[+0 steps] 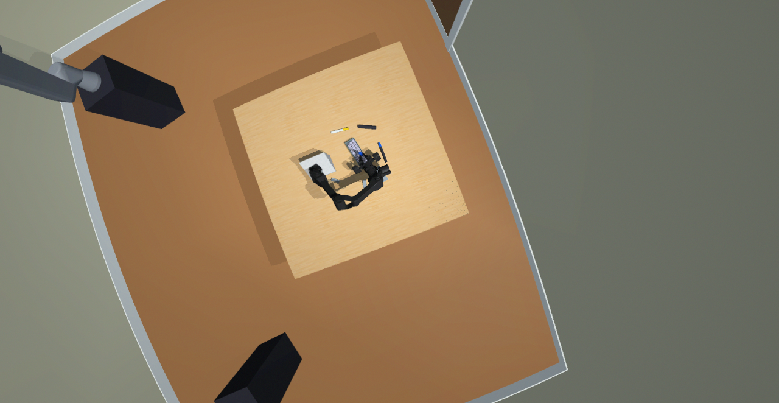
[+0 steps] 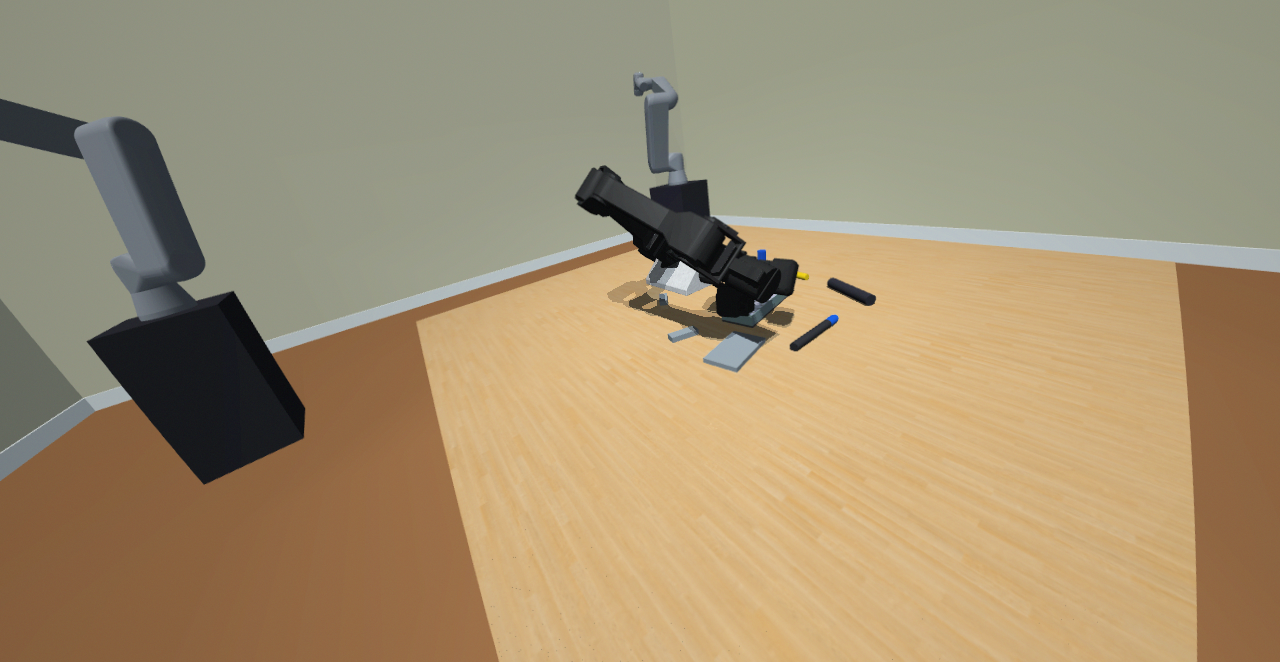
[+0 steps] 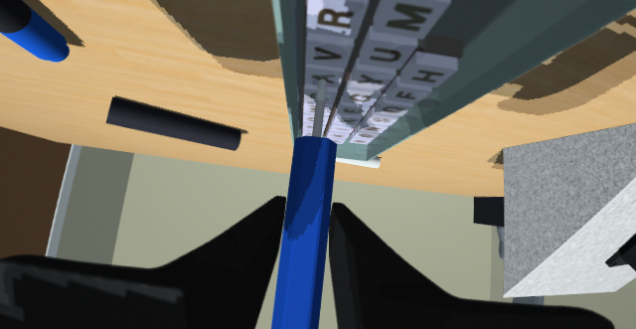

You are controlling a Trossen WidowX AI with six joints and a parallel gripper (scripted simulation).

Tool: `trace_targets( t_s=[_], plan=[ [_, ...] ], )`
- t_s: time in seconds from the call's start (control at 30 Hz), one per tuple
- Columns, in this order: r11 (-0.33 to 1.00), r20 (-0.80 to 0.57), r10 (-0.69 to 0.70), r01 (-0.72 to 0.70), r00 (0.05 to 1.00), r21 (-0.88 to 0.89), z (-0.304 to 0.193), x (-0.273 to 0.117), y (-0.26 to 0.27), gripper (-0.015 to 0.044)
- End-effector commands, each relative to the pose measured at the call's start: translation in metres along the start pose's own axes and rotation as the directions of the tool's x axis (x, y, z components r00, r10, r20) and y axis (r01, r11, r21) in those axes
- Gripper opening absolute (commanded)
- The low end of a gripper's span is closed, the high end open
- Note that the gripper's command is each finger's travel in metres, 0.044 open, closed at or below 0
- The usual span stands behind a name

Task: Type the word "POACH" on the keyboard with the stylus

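From where I stand, I can see the black pincer clenched on the blue stylus, one finger pressed to each side of its barrel. The stylus has a thin grey tip that points down over the keyboard, a greenish tray with rows of pale keys that rests on the desk. The dark lettering is quite legible up close: in the row under the tip I read R, then V, then A, and the tip shows right by the A; whether it presses that key I can't tell. The next row gives M, U, Y and G, and the one beyond it H, F and Q, with smaller letters crowding together at the far end, too squeezed to make out. I can't read any brand name on the pens or the arm. A black marker with a blue end lies to one side of the keyboard, and a plain black stick lies near it, both apart from the keys. Past the keyboard's far end is a white pen with a yellow end, partly hidden in the wrist view. A flat grey slab and a small grey bar lie on the desk too.
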State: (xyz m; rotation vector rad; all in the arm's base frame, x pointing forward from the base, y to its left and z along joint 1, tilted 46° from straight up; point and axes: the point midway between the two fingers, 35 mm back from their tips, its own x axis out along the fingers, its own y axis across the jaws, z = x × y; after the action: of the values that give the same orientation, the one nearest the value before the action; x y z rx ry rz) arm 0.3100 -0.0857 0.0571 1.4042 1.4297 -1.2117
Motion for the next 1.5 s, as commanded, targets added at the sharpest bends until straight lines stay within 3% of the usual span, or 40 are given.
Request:
trace_targets(
  t_s=[0.0, 0.5, 0.97, 1.13, 1.2, 1.47],
  plan=[
    [1.0, 0.001, -0.003, 0.003, 1.0, -0.005, 0.002, 0.002, -0.001, 0.0081],
    [1.0, 0.001, -0.003, 0.003, 1.0, -0.005, 0.002, 0.002, -0.001, 0.0081],
    [1.0, 0.0, -0.009, 0.009, 1.0, -0.012, -0.029, -0.014, -0.002, 0.0085],
    [1.0, 0.0, -0.009, 0.009, 1.0, -0.012, -0.029, -0.014, -0.002, 0.0051],
    [1.0, 0.0, -0.008, 0.008, 1.0, -0.012, -0.031, -0.011, -0.001, 0.0],
    [1.0, -0.001, -0.006, 0.006, 1.0, -0.009, -0.056, 0.028, 0.003, 0.0]
  ],
)
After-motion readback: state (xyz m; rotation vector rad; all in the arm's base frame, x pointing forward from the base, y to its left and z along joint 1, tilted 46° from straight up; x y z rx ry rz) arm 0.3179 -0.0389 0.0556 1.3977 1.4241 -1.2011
